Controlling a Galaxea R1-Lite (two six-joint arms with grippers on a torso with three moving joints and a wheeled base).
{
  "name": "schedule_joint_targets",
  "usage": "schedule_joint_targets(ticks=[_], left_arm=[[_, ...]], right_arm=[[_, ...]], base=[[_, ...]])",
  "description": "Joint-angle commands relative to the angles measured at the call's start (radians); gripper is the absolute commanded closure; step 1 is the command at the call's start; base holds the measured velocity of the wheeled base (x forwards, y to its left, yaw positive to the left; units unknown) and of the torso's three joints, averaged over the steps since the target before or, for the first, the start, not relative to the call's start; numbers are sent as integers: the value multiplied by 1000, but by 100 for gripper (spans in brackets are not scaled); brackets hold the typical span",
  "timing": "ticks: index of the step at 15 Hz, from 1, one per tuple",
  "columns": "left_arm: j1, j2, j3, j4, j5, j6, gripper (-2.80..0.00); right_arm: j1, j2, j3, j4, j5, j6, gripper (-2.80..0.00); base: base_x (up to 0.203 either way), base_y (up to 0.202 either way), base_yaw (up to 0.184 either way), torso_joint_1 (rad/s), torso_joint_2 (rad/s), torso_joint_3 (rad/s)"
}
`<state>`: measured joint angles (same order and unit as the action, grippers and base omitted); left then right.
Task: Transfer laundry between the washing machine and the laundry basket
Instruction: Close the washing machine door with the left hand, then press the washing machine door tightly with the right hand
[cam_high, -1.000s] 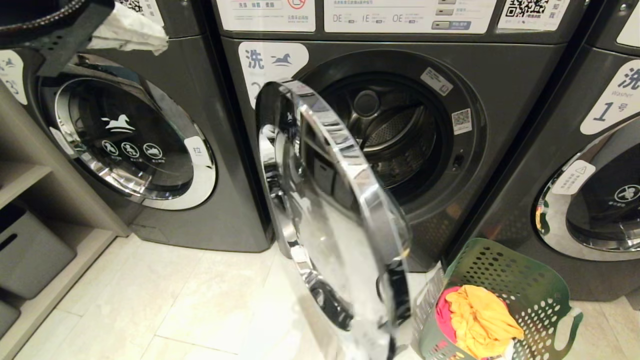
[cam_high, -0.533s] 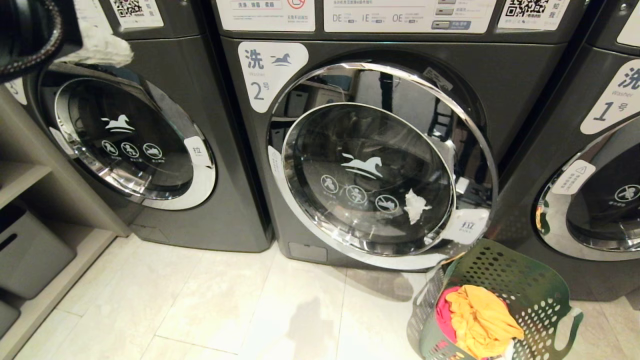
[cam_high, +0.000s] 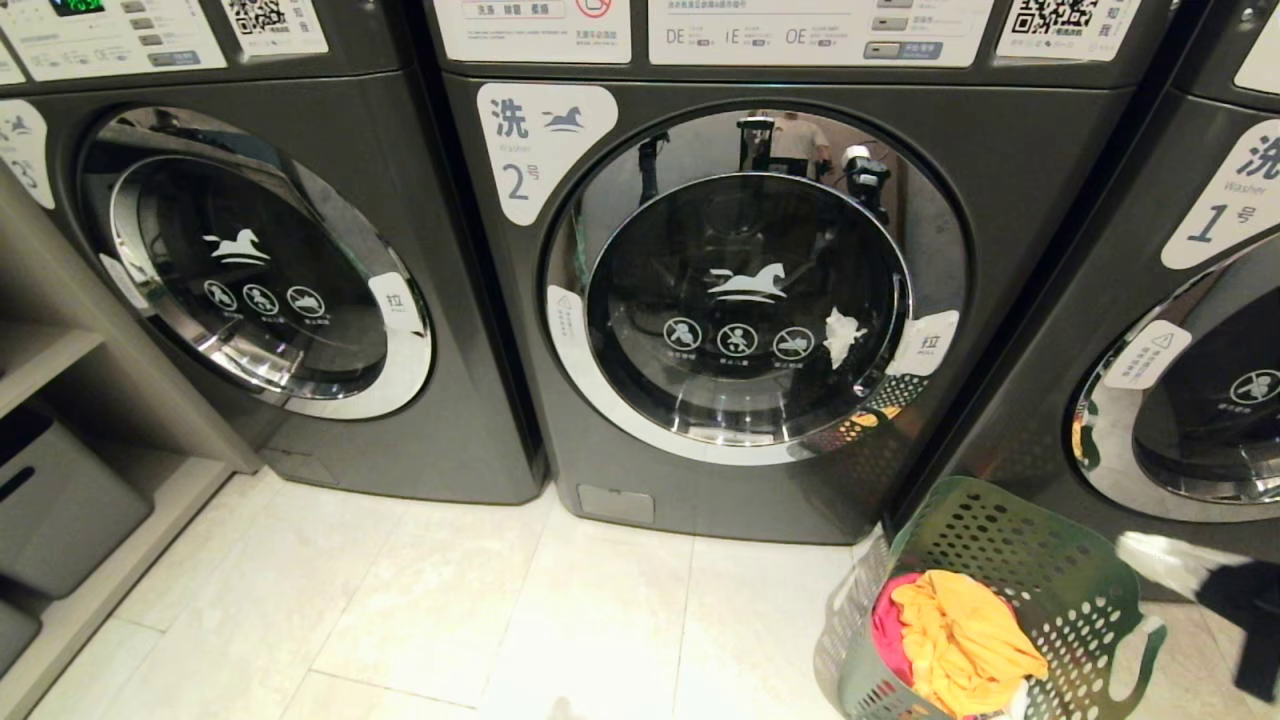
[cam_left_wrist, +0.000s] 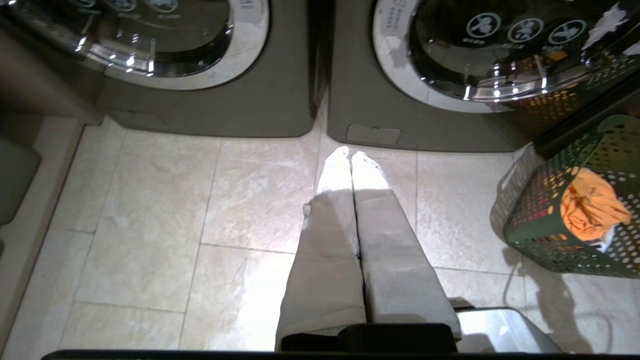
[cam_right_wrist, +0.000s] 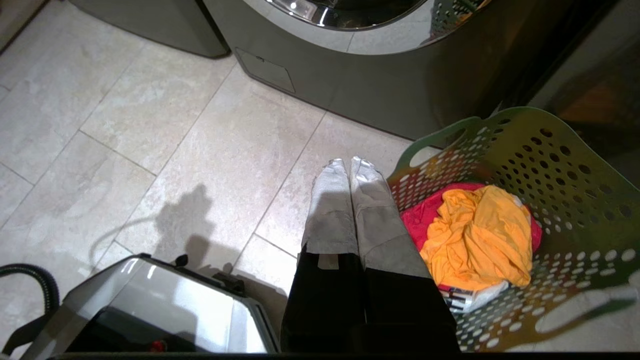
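Dark grey washing machine (cam_high: 720, 300), round chrome door shut. Beside it, holed green plastic basket (cam_high: 1010, 600) holds crumpled red and orange laundry (cam_high: 960, 640). Both tools (cam_left_wrist: 350, 155) (cam_right_wrist: 348, 164) pinched closed, empty.

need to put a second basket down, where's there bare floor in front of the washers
Bare tile floor runs from the shelf unit on the left, along the feet of washer 3 and the washing machine, up to the laundry basket. It is crowded at the right, where the laundry fills the basket under washer 1.

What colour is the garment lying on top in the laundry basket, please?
Orange-yellow garment, over red cloth in the laundry basket; clearest in the right wrist view.
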<state>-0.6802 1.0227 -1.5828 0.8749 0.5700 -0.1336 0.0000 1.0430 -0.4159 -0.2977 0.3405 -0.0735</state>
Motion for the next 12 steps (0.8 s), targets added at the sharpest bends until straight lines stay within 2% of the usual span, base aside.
schedule_joint_targets(ticks=[1,3,5,7,8,12], left_arm=[[4,-127,-7,57,25,1,0],[35,-169,-45,87,64,19,0],[83,-191,-53,110,66,27,0],[101,-219,-45,127,65,28,0],[108,-225,-39,135,65,28,0],[115,-251,14,141,64,28,0]], right_arm=[[4,409,-64,-166,5,-15,0],[7,638,-124,-374,1,-37,0],[10,814,-181,-592,-12,-49,0],[11,937,-236,-801,-40,-56,0],[12,967,-279,-849,-73,-53,0],[11,1009,-383,-864,-129,-22,0]], base=[[0,0,0,0,0,0],[0,0,0,0,0,0],[0,0,0,0,0,0],[0,0,0,0,0,0],[0,0,0,0,0,0],[0,0,0,0,0,0]])
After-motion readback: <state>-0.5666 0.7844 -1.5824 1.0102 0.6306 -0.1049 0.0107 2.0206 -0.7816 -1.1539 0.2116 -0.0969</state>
